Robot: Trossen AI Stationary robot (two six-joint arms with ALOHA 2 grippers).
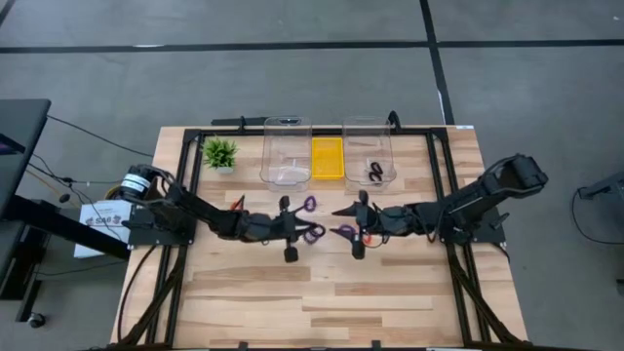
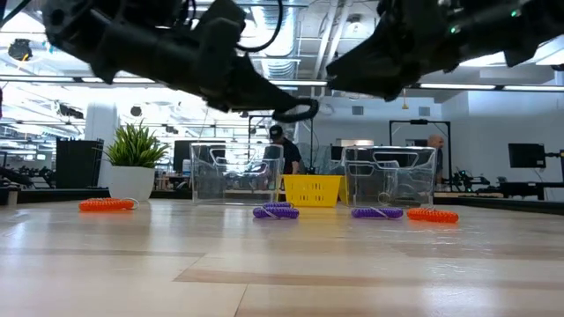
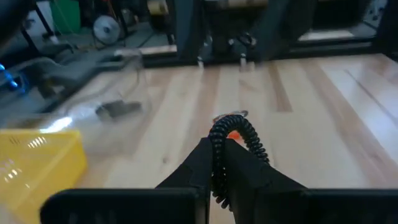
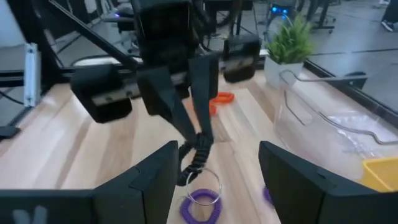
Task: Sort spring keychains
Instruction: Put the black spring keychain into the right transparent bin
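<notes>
Gripping a black spring keychain (image 3: 235, 144), my left gripper (image 3: 219, 167) holds it clamped between closed fingers, raised above the table (image 1: 331, 292) near its centre. The coil sticks out past the fingertips as a loop, and in the low view it hangs clear of the wood.

My right gripper (image 4: 214, 180) faces the left one from the right side, just beside it, fingers partly open with nothing between them. It hovers above the table.

Loose keychains on the wood:
- One purple keychain (image 1: 309, 203) lies on the far side of my left gripper.
- A second purple keychain (image 1: 314, 233) lies on its near side, between the two grippers.
- A third purple keychain (image 1: 343, 231) lies just beside my right gripper.
- One red-orange keychain (image 1: 236, 203) lies to the left, next to my left arm.
- Another red-orange keychain (image 2: 432, 215) shows in the low view on the right of the purple ones.

Containers along the far edge:
- The left clear bin (image 1: 286, 152) stands near the small green plant (image 1: 219, 153).
- The yellow tray (image 1: 327, 157) sits between the two bins.
- The right clear bin (image 1: 368, 152) holds two more black keychains (image 1: 375, 172).
</notes>
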